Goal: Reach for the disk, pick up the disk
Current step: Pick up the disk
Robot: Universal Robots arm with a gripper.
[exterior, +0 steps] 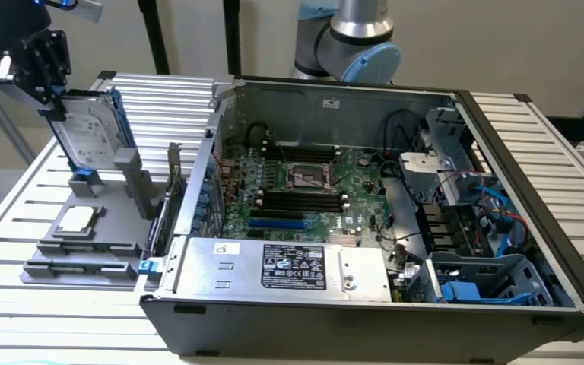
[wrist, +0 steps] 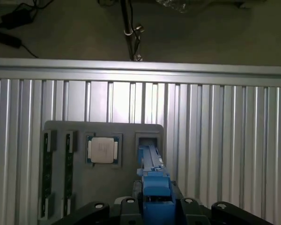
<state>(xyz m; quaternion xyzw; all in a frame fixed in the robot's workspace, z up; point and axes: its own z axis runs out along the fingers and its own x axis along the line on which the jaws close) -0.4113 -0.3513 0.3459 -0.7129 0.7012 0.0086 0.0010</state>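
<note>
The black robot hand point(exterior: 54, 95) point(wrist: 154, 206) is closed on the upper end of the disk point(exterior: 87, 135) point(wrist: 152, 176). The disk is a flat, rectangular silver-grey hard drive with a white label, framed by a bright blue plastic carrier. It stands tilted on edge at the exterior view's far left. Its lower end is at the matte grey moulded tray point(exterior: 109, 251) point(wrist: 126, 133), but I cannot tell whether it still sits in the slot. A small square silver chip point(exterior: 77, 220) point(wrist: 103, 150) lies flat in a tray recess beside it. To the exterior view's right, the open dark metal computer case point(exterior: 373, 319) rests on the ribbed aluminium worktop point(exterior: 28, 205) point(wrist: 225, 140).
</note>
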